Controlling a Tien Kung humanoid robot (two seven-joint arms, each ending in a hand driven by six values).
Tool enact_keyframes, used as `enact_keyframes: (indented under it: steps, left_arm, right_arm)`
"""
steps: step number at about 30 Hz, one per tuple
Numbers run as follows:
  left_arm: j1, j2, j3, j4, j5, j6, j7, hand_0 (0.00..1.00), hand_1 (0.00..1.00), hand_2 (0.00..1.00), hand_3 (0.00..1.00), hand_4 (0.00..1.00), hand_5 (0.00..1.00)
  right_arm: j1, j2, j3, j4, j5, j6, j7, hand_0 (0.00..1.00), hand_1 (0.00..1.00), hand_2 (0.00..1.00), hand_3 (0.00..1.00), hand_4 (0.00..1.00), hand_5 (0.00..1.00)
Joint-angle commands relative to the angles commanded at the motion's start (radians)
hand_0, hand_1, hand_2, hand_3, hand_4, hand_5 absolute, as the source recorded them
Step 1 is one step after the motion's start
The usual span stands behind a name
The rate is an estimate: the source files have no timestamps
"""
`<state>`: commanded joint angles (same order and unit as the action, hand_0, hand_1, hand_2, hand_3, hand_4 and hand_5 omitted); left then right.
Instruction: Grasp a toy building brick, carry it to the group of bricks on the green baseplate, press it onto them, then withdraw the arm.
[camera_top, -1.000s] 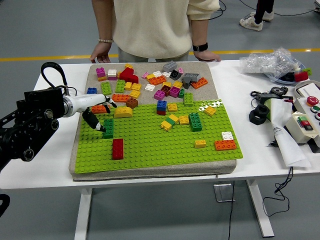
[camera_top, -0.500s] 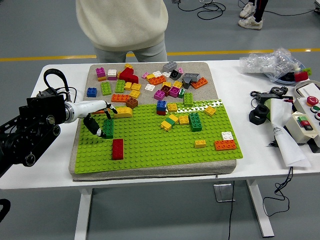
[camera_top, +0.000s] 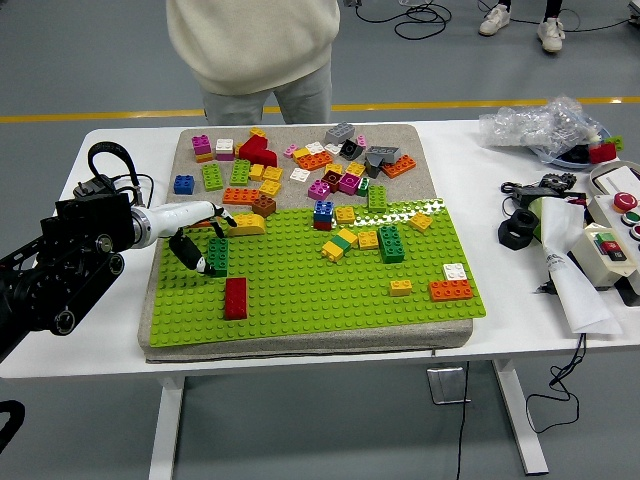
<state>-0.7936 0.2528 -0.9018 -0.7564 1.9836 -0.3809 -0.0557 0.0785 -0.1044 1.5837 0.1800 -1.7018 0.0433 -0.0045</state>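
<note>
A dark green brick (camera_top: 217, 256) stands on the green baseplate (camera_top: 300, 290) near its left edge. My left hand (camera_top: 207, 245), white with black fingertips, reaches in from the left. Its fingers curl around the brick, the thumb at its left side and the other fingers over its far end. A red brick (camera_top: 235, 298) stands just in front of it. More bricks sit mid-plate: a blue and red stack (camera_top: 323, 213), a yellow and green pair (camera_top: 340, 244) and a second dark green brick (camera_top: 390, 243). My right arm is out of view.
Several loose bricks (camera_top: 300, 160) lie on the beige mat behind the baseplate. A person (camera_top: 255, 50) stands at the far side, hands off the table. A black nut (camera_top: 520, 228), a control box (camera_top: 610, 250) and a plastic bag (camera_top: 540, 125) fill the right end.
The person drew both hands off the table's far edge and stepped back. My left hand shifted slightly right against the dark green brick, which stayed in place.
</note>
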Motion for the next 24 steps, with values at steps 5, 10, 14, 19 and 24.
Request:
enact_keyframes:
  steps: [5, 10, 14, 19, 24]
  left_arm:
    - [0.005, -0.004, -0.001, 0.009, -0.001, 0.008, 0.000, 0.926, 0.906, 0.745, 0.858, 0.920, 0.069]
    - [0.009, -0.009, -0.002, 0.016, -0.001, 0.015, 0.000, 0.929, 0.909, 0.753, 0.861, 0.920, 0.070]
    - [0.011, -0.010, -0.002, 0.022, 0.000, 0.020, 0.000, 0.930, 0.910, 0.751, 0.862, 0.920, 0.068]
    - [0.014, -0.013, -0.003, 0.030, -0.005, 0.033, -0.001, 0.930, 0.910, 0.751, 0.862, 0.920, 0.068]
    - [0.019, -0.015, -0.004, 0.037, -0.009, 0.039, -0.002, 0.929, 0.907, 0.746, 0.858, 0.918, 0.066]
  right_arm:
    - [0.000, 0.000, 0.000, 0.000, 0.001, 0.000, 0.001, 0.775, 0.704, 0.747, 0.765, 0.998, 0.770]
    - [0.000, -0.001, -0.001, 0.000, 0.003, 0.000, 0.000, 0.775, 0.704, 0.747, 0.765, 0.998, 0.771]
    - [0.000, -0.001, -0.001, 0.000, 0.005, -0.001, 0.000, 0.775, 0.704, 0.747, 0.765, 0.998, 0.771]
    - [0.001, -0.001, -0.001, 0.000, 0.007, -0.001, 0.001, 0.775, 0.704, 0.747, 0.765, 0.998, 0.771]
    - [0.001, 0.000, -0.001, 0.000, 0.007, -0.001, 0.001, 0.775, 0.704, 0.747, 0.765, 0.998, 0.771]
